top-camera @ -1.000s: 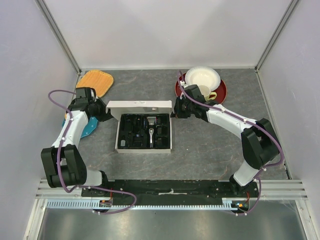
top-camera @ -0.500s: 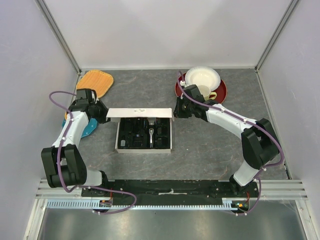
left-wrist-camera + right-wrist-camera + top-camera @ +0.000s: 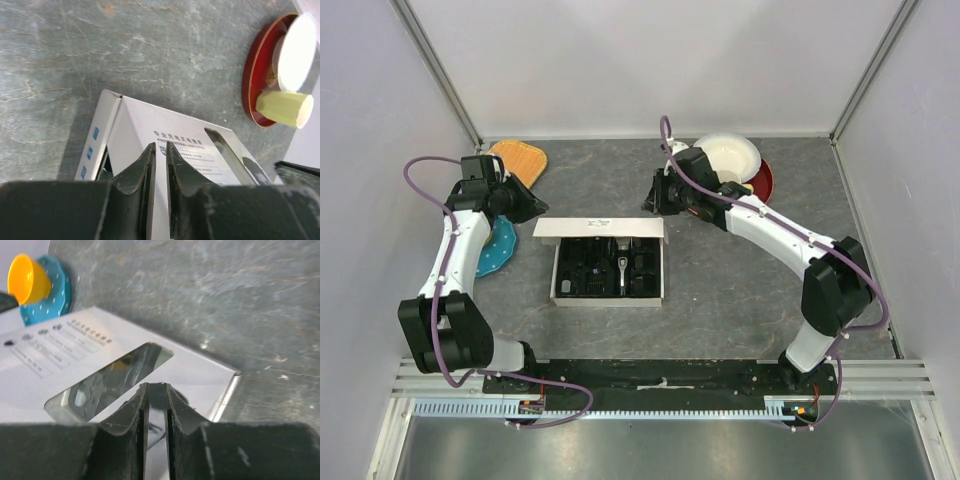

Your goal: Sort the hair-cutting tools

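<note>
A: Top external view: shows black and silver electric hair clipper (image 3: 621, 262) lying in black moulded tray (image 3: 582, 272) of white cardboard box (image 3: 556, 270); long axis near-to-far, blade end apparently toward far wall.

B: Risk: raised, unheld lid flap (image 3: 600, 227) falling shut over tray. Wrist views: left gripper (image 3: 160, 147), right gripper (image 3: 155, 386), fingers nearly together, empty, near flap.

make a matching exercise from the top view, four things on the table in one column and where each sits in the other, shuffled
Things:
1. white box
2. orange mat
3. red plate
4. blue dish

Places:
A. far left corner of the table
B. far right, under the white bowl
C. middle of the table
D. just left of the box, nearer than the mat

Pairs: 1-C, 2-A, 3-B, 4-D
</note>
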Motion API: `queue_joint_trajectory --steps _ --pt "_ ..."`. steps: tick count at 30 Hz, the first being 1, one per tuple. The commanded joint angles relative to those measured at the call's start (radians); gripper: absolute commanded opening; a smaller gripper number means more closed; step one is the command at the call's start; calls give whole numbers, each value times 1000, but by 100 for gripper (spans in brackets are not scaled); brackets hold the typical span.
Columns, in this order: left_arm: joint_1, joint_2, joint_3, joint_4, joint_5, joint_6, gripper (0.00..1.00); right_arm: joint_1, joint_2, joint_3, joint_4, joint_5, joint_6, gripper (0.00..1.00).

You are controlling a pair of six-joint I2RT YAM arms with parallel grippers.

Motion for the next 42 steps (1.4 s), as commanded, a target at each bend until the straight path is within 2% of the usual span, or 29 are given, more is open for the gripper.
queue_joint_trajectory --steps 1,5,9,17,21,24,26,27,28,30,34,42 --pt "-4 9 -7 40 178 68 20 33 35 5 14 -112 -36 27" --pt "-8 3 -51 17 220 102 22 33 18 -31 -13 -150 -30 35" --pt "-10 -18 -138 18 211 110 25 36 13 -75 -41 -144 -45 36" --pt "-19 -12 -191 1 135 145 26 36 27 -63 -93 -94 -45 39" --pt "-33 -29 -192 -25 59 154 27 36 6 -60 -113 -17 -32 49" --pt "-39 -35 -206 -30 54 153 32 36 -16 -80 -112 49 -6 58" --pt "-45 -44 -224 -23 48 153 46 34 -19 -94 -112 95 28 65" --pt "-48 -50 -230 -20 45 151 59 34 -20 -115 -110 101 42 68" --pt "-50 -59 -238 -4 49 145 63 36 -22 -130 -95 112 54 75" --pt "-51 -66 -258 21 63 142 73 36 -16 -178 -64 113 96 81" --pt "-53 -29 -247 36 72 136 77 31 0 -229 14 67 145 93" --pt "-68 72 -234 79 195 108 77 20 76 -219 101 -104 189 92"
